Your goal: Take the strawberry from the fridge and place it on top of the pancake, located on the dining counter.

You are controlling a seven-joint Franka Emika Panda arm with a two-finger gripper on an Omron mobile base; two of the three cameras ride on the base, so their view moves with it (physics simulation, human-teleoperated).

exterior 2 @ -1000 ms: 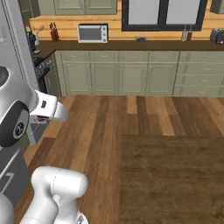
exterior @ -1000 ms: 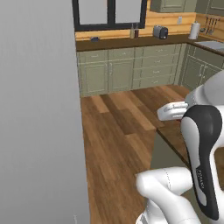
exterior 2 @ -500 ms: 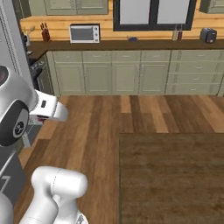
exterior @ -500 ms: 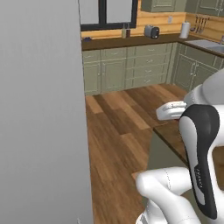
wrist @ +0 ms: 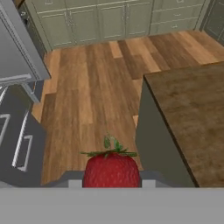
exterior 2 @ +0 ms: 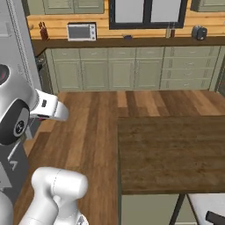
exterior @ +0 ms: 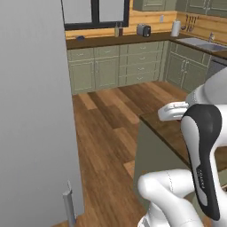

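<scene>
A: Where is the strawberry (wrist: 111, 169)?

B: In the hand view it sits clamped between the fingers (wrist: 111, 180), leaves up, above the wood floor (wrist: 92, 87), just off the near corner of the dining counter (wrist: 192, 118).

A: And the base views?

B: The right one shows the counter's bare front corner; the left one shows the fridge (exterior: 33, 115) door, a grey slab along its left edge.

Warm brown wood-plank floor (exterior 2: 101, 114). Row of green-grey panelled base cabinets (exterior 2: 132, 70) under dark worktop (exterior 2: 132, 42). Dark-framed window (exterior 2: 149, 11) set in orange wood-plank wall (exterior 2: 52, 22). White microwave (exterior 2: 81, 31) left on worktop.
</scene>
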